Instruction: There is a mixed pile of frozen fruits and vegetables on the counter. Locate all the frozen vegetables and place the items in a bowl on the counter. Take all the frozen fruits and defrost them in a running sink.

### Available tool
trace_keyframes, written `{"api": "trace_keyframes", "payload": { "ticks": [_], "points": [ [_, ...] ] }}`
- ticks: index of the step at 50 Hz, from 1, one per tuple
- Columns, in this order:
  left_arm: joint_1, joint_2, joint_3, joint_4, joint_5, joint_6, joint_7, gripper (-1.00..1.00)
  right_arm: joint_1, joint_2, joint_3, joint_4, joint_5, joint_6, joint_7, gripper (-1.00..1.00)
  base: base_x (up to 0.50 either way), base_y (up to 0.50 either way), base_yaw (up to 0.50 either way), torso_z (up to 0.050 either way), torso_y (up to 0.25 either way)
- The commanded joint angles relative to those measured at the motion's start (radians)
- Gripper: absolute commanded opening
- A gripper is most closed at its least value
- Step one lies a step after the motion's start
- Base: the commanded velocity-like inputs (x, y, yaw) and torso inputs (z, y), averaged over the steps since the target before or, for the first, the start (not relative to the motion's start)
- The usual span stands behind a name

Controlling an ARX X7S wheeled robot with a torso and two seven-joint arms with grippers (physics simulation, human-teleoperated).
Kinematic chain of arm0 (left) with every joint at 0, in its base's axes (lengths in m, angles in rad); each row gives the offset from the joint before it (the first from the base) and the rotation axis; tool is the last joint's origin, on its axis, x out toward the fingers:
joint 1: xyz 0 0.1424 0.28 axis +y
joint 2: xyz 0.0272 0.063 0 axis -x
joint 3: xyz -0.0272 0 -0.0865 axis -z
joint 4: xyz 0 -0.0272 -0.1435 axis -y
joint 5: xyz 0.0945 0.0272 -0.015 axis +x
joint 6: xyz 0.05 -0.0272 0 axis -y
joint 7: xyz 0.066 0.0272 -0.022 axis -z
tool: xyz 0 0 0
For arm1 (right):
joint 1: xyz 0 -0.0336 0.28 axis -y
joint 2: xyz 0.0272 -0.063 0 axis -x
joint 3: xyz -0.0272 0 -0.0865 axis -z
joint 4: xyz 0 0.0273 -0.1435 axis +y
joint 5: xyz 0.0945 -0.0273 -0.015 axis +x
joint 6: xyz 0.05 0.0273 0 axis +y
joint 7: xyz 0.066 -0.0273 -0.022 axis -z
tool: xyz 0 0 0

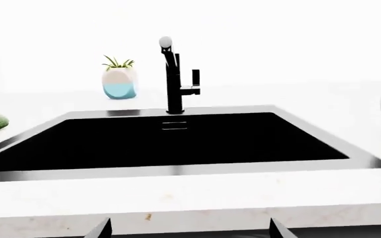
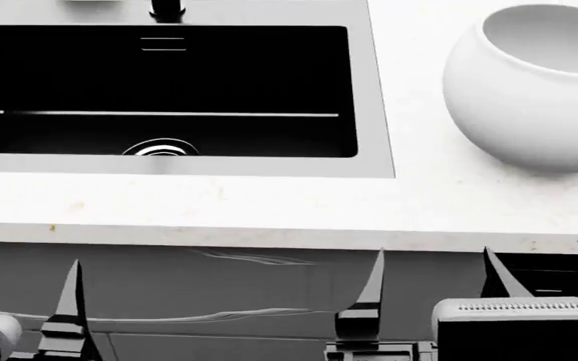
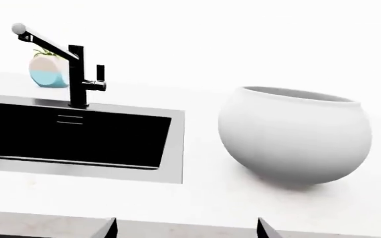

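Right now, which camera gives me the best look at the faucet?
The left wrist view: the faucet stands whole behind the sink, base to tip, roughly centred. The right wrist view also shows it whole, but off to one side. The head view catches only its base at the picture's top edge.

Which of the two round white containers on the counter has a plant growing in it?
The small pot with the pale blue bottom, behind the sink near the faucet. The big plain white bowl beside the sink has none.

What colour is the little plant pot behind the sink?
The plant pot is white on top and light blue below, clearest in the left wrist view.
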Motion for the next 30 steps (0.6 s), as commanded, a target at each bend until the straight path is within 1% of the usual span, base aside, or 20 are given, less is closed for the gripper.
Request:
{"api": "trace_keyframes", "payload": {
  "ticks": [1, 2, 4, 5, 9, 11, 12, 14, 15, 16, 17, 18, 20, 21, 23, 24, 26, 27, 30],
  "points": [
    [0.012, -0.022, -0.067, 0.113, -0.014, -0.098, 0.031, 1.00, 0.029, 0.020, 0.063, -0.129, 0.006, 0.135, -0.023, 1.00, 0.00, 0.00, 0.00, 0.000, 0.000],
    [0.020, -0.031, -0.073, 0.113, -0.013, -0.080, 0.036, 1.00, 0.030, 0.026, 0.087, -0.140, 0.017, 0.147, -0.030, 1.00, 0.00, 0.00, 0.00, 0.000, 0.000],
    [0.016, -0.038, -0.106, 0.136, -0.031, -0.110, 0.041, 1.00, 0.036, 0.040, 0.115, -0.155, 0.024, 0.170, -0.033, 1.00, 0.00, 0.00, 0.00, 0.000, 0.000],
    [0.026, -0.045, -0.114, 0.129, -0.027, -0.097, 0.041, 1.00, 0.044, 0.040, 0.140, -0.164, 0.040, 0.192, -0.040, 1.00, 0.00, 0.00, 0.00, 0.000, 0.000],
    [-0.004, -0.060, -0.142, 0.169, -0.043, -0.169, 0.035, 1.00, 0.063, 0.065, 0.175, -0.198, 0.058, 0.253, -0.052, 1.00, 0.00, 0.00, 0.00, 0.000, 0.000],
    [-0.002, -0.060, -0.161, 0.176, -0.053, -0.171, 0.039, 1.00, 0.066, 0.075, 0.195, -0.216, 0.066, 0.276, -0.058, 1.00, 0.00, 0.00, 0.00, 0.000, 0.000],
    [0.011, -0.063, -0.156, 0.159, -0.047, -0.149, 0.040, 1.00, 0.065, 0.080, 0.206, -0.221, 0.070, 0.285, -0.061, 1.00, 0.00, 0.00, 0.00, 0.000, 0.000],
    [-0.017, -0.059, -0.134, 0.144, -0.040, -0.161, 0.028, 1.00, 0.069, 0.084, 0.217, -0.218, 0.074, 0.291, -0.064, 1.00, 0.00, 0.00, 0.00, 0.000, 0.000],
    [-0.004, -0.078, -0.101, 0.132, -0.019, -0.116, 0.037, 1.00, 0.071, 0.083, 0.223, -0.216, 0.077, 0.293, -0.065, 1.00, 0.00, 0.00, 0.00, 0.000, 0.000],
    [-0.015, -0.076, -0.103, 0.144, -0.026, -0.142, 0.035, 1.00, 0.069, 0.086, 0.218, -0.214, 0.075, 0.292, -0.064, 1.00, 0.00, 0.00, 0.00, 0.000, 0.000],
    [0.001, -0.085, -0.085, 0.123, -0.015, -0.077, 0.046, 1.00, 0.069, 0.086, 0.216, -0.212, 0.075, 0.289, -0.063, 1.00, 0.00, 0.00, 0.00, 0.000, 0.000],
    [0.020, -0.090, -0.110, 0.149, -0.031, -0.097, 0.054, 1.00, 0.067, 0.089, 0.208, -0.210, 0.072, 0.286, -0.062, 1.00, 0.00, 0.00, 0.00, 0.029, 0.061],
    [0.029, -0.100, -0.113, 0.154, -0.028, -0.081, 0.059, 1.00, 0.063, 0.090, 0.206, -0.216, 0.071, 0.287, -0.060, 1.00, 0.00, 0.00, 0.00, 0.046, 0.100],
    [0.020, -0.109, -0.070, 0.113, 0.020, -0.031, 0.039, 1.00, 0.065, 0.091, 0.202, -0.222, 0.072, 0.293, -0.059, 1.00, 0.00, 0.00, 0.00, 0.050, 0.115],
    [0.020, -0.123, -0.055, 0.135, 0.032, -0.059, 0.034, 1.00, 0.068, 0.094, 0.198, -0.241, 0.074, 0.306, -0.056, 1.00, 0.00, 0.00, 0.00, 0.050, 0.113],
    [0.008, -0.129, -0.022, 0.113, 0.059, -0.039, 0.024, 1.00, 0.071, 0.095, 0.198, -0.249, 0.075, 0.311, -0.055, 1.00, 0.00, 0.00, 0.00, 0.050, 0.113],
    [0.023, -0.120, -0.034, 0.089, 0.049, -0.007, 0.025, 1.00, 0.071, 0.096, 0.198, -0.255, 0.076, 0.315, -0.053, 1.00, 0.00, 0.00, 0.00, 0.050, 0.119],
    [0.014, -0.128, -0.034, 0.104, 0.051, -0.032, 0.025, 1.00, 0.069, 0.098, 0.199, -0.261, 0.077, 0.317, -0.053, 1.00, 0.00, 0.00, 0.00, 0.050, 0.125],
    [0.037, -0.136, -0.055, 0.127, 0.041, -0.035, 0.029, 1.00, 0.074, 0.099, 0.196, -0.262, 0.076, 0.318, -0.049, 1.00, 0.00, 0.00, 0.00, 0.050, 0.125]
  ]
}}
